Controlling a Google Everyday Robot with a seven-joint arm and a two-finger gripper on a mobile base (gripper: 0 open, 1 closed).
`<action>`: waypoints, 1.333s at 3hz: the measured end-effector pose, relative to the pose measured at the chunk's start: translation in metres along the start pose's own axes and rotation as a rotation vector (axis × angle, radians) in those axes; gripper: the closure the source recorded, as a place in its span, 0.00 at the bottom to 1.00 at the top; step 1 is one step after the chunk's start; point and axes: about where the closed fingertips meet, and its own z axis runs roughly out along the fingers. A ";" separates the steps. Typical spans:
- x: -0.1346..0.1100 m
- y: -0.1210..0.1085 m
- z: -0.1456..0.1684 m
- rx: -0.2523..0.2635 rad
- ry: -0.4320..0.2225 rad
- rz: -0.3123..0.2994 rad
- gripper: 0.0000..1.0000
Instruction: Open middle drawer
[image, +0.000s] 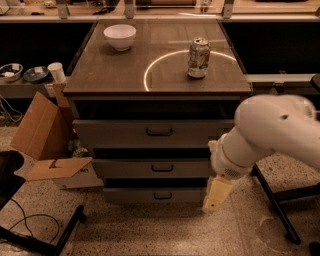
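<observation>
Fingers (217, 194) at lowest drawer (162, 195) right end, can (199, 58), bowl (120, 36) above

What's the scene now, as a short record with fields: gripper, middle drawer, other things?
gripper: low by the front right corner of the cabinet, pointing down
middle drawer: its handle untouched, gripper apart from it, off to the right
on cabinet: white bowl back left; can upright, right side
floor, left: cardboard box

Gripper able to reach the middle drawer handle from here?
Probably yes: the gripper hangs low beside the cabinet, with nothing between it and the handle of the middle drawer.
</observation>
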 end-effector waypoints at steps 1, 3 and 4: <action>0.010 -0.015 0.087 -0.019 0.111 -0.020 0.00; 0.010 -0.018 0.091 -0.022 0.112 -0.024 0.00; 0.014 -0.045 0.139 -0.026 0.132 -0.059 0.00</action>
